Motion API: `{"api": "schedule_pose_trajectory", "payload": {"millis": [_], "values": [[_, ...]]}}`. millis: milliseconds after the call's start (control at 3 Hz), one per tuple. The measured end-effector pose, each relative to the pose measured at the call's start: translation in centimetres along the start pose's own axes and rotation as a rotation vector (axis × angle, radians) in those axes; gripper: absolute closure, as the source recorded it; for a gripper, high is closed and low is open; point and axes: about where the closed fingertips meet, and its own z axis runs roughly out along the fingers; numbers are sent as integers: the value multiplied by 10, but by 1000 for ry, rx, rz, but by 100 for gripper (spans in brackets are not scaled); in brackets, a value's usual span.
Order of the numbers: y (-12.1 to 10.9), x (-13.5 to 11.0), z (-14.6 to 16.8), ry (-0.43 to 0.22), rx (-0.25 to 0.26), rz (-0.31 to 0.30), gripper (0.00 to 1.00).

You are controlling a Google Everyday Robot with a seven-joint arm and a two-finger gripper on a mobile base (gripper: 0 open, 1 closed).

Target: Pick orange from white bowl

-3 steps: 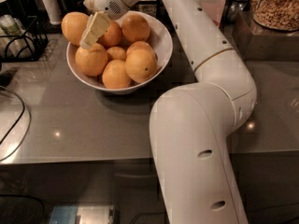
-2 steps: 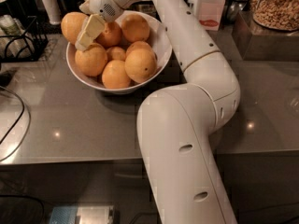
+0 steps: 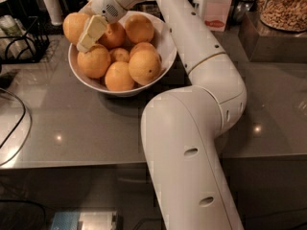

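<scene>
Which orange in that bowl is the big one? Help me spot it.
On the grey counter sits the white bowl, piled with fruit. The orange lies at the pile's far-left edge, just left of the gripper. It is larger and more oval than its rounder neighbours.

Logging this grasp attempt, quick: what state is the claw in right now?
The claw: open, but whether it is closing cannot be told. It is low over the left side of the white bowl, right beside the largest orange.
</scene>
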Motion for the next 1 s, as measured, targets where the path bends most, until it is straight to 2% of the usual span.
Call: {"api": "schedule_pose_trajectory", "payload": {"millis": [1000], "values": [[0, -2, -2, 0, 0, 0, 88]]}}
